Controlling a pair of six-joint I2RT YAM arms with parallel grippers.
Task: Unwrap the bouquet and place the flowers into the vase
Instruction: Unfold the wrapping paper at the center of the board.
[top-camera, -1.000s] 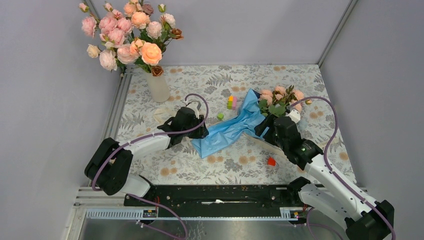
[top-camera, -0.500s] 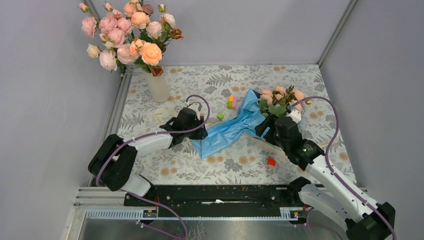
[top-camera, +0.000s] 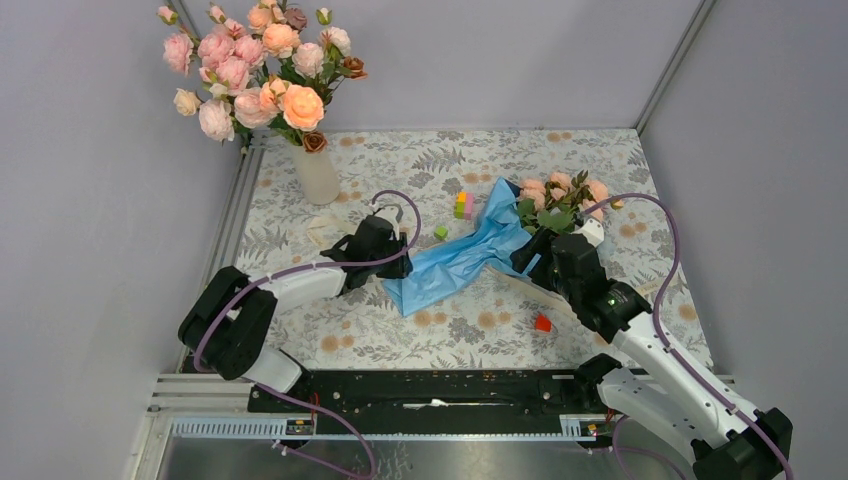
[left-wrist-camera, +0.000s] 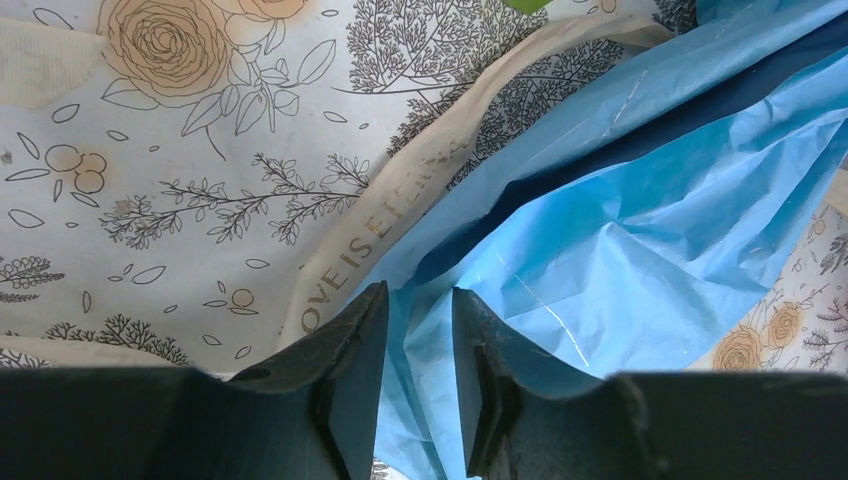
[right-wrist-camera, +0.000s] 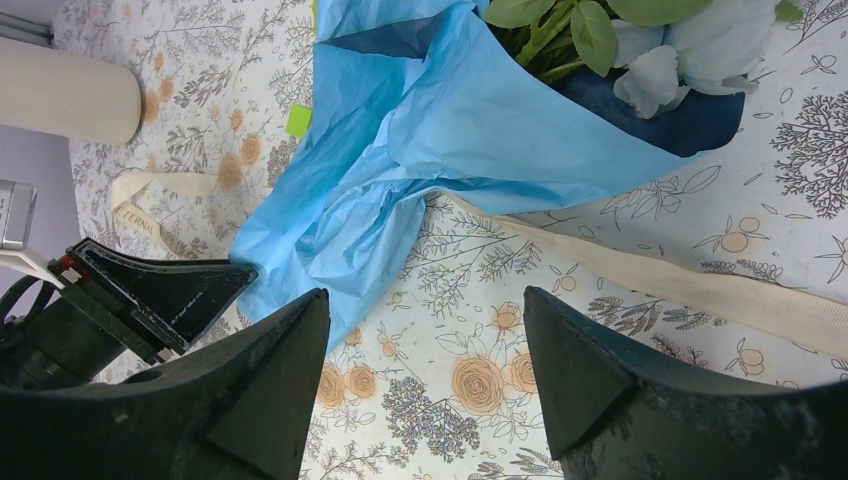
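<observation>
The floral-print worktop (top-camera: 400, 160) fills the cell floor. The left arm (top-camera: 290, 285) reaches in toward its middle, and the right arm (top-camera: 650, 350) reaches toward the far right.

The bouquet (top-camera: 500, 235) lies on its side right of centre. Its flowers (top-camera: 560, 195), peach-pink heads with green leaves, point at the far right corner. Its blue paper (top-camera: 450, 265) is crumpled and trails toward the middle, light blue outside with navy showing within.

A pink and peach bunch (top-camera: 260, 70) stands in the vase (top-camera: 317, 175), upright in the far left corner, well apart from the bouquet.

The left gripper (left-wrist-camera: 418, 295) is at the paper's loose end. Its fingers stand narrowly apart with a fold of paper in the gap; I cannot tell whether they pinch it.

The right gripper (right-wrist-camera: 425, 300) hangs just beside the bouquet's near side, jaws wide apart and holding nothing.

A cream ribbon (left-wrist-camera: 420, 180) runs along the paper's edge on the cloth.

Near the paper sit a yellow-and-pink block (top-camera: 464, 205) and a green block (top-camera: 440, 232). A red block (top-camera: 541, 322) sits nearer the front.
</observation>
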